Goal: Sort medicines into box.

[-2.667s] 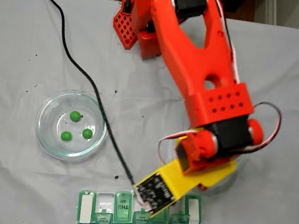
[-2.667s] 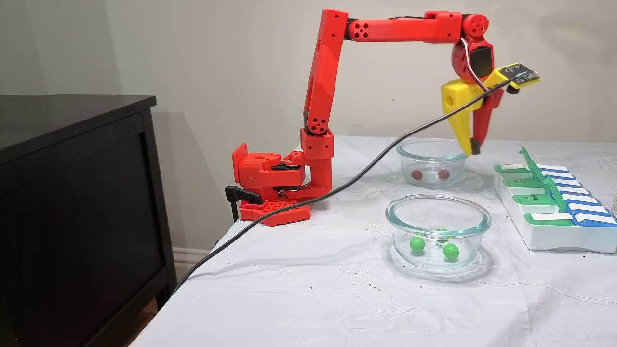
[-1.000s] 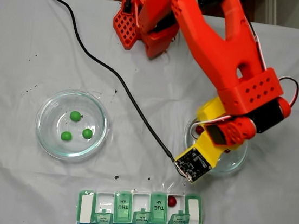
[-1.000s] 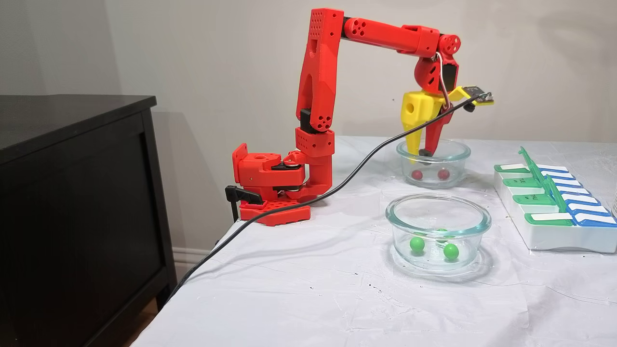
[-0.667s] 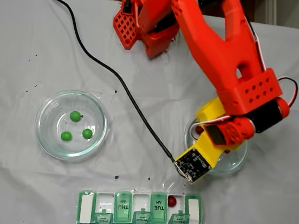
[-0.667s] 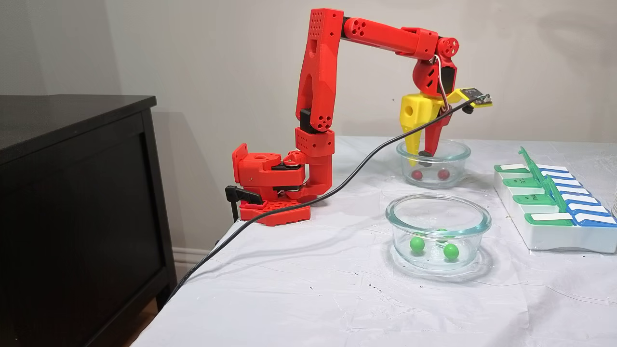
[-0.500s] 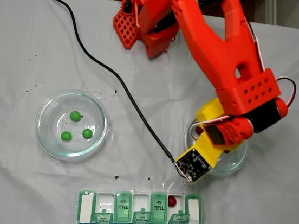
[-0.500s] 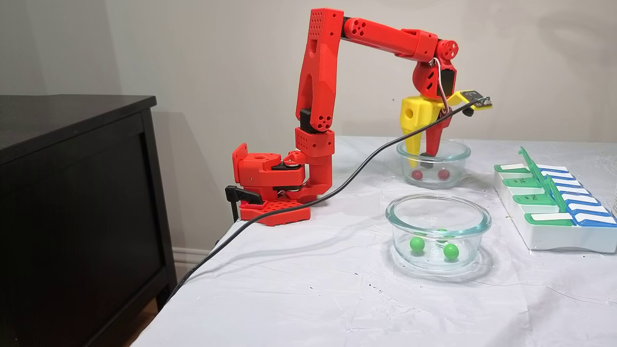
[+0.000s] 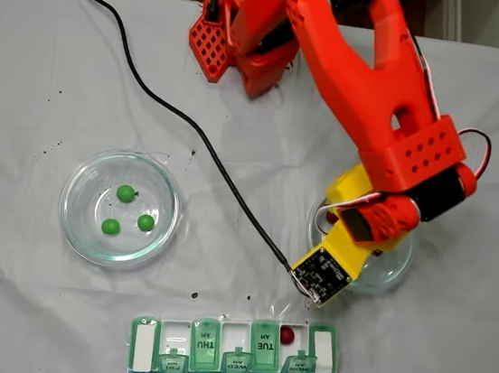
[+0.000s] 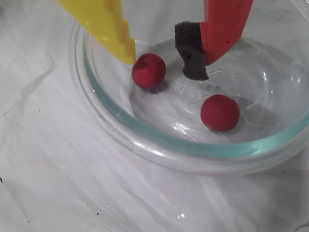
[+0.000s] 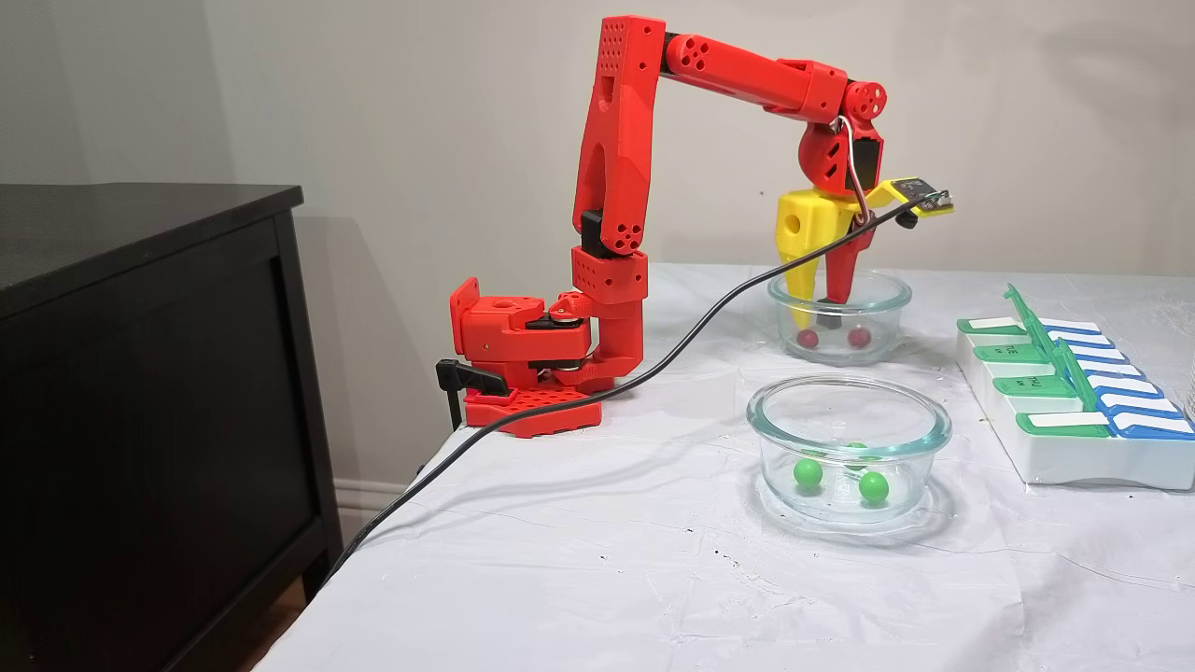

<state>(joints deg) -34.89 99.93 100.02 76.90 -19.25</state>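
Fixed view: box point(image 9: 233, 357) lids read THU, TUE.

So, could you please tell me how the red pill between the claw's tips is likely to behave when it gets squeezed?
The red pill is a glossy ball, so it will probably roll or squirt away on the glass dish. The open claw has a hard yellow tip; the foam pad may help grip. It looks light.

Counted: three red pills point(image 10: 148, 70) point(image 10: 220, 112) point(image 9: 287, 335), three green pills point(image 9: 126, 193) point(image 9: 111, 226) point(image 9: 146, 223), two glass dishes point(image 9: 76, 229) point(image 10: 159, 140), one pill organizer point(image 9: 144, 342), one arm point(image 9: 362, 82), one black cable point(image 9: 151, 97)
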